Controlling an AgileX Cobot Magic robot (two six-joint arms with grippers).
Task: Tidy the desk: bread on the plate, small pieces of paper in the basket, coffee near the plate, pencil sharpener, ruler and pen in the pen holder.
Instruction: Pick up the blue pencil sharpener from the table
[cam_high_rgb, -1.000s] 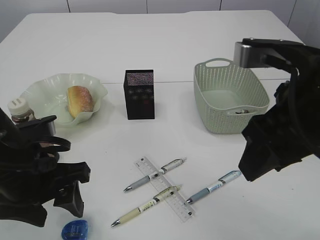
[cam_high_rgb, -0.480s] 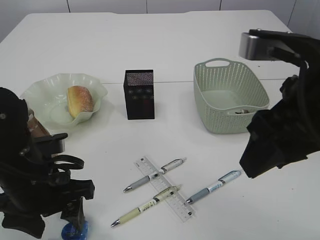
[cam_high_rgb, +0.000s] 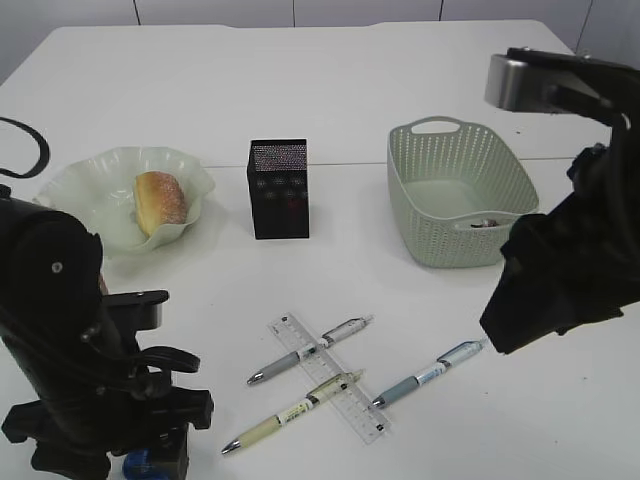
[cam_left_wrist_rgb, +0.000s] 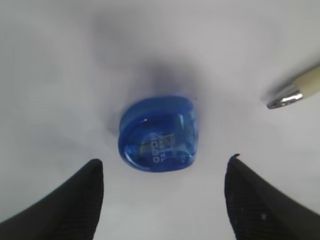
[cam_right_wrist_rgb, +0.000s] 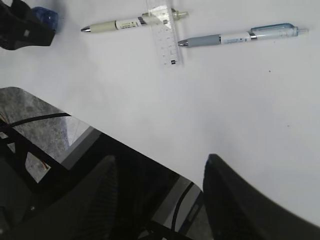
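In the left wrist view the blue pencil sharpener (cam_left_wrist_rgb: 160, 132) lies on the white desk (cam_left_wrist_rgb: 60, 60). My left gripper (cam_left_wrist_rgb: 165, 159) hangs open over it, a black fingertip on each side of its near edge, not touching. In the exterior view only a sliver of the sharpener (cam_high_rgb: 135, 462) shows under the left arm, which hides the coffee. The bread (cam_high_rgb: 160, 200) sits on the plate (cam_high_rgb: 95, 180). A clear ruler (cam_high_rgb: 328, 375) lies crossed with two pens (cam_high_rgb: 310, 350) (cam_high_rgb: 295, 410), and a third pen (cam_high_rgb: 428, 372) lies to their right. My right gripper (cam_right_wrist_rgb: 160, 165) is open and empty above the desk's front edge.
The black mesh pen holder (cam_high_rgb: 279, 188) stands mid-desk. The sage-green basket (cam_high_rgb: 440, 150) sits to its right with a bit of paper (cam_high_rgb: 487, 222) inside. My right arm (cam_high_rgb: 560, 270) looms in front of the basket. A pen tip (cam_left_wrist_rgb: 290, 90) lies right of the sharpener.
My left arm has moved right and toward the front edge, down over the sharpener, with its jaws spreading wider. It now covers the coffee bottle. The right arm has barely shifted.
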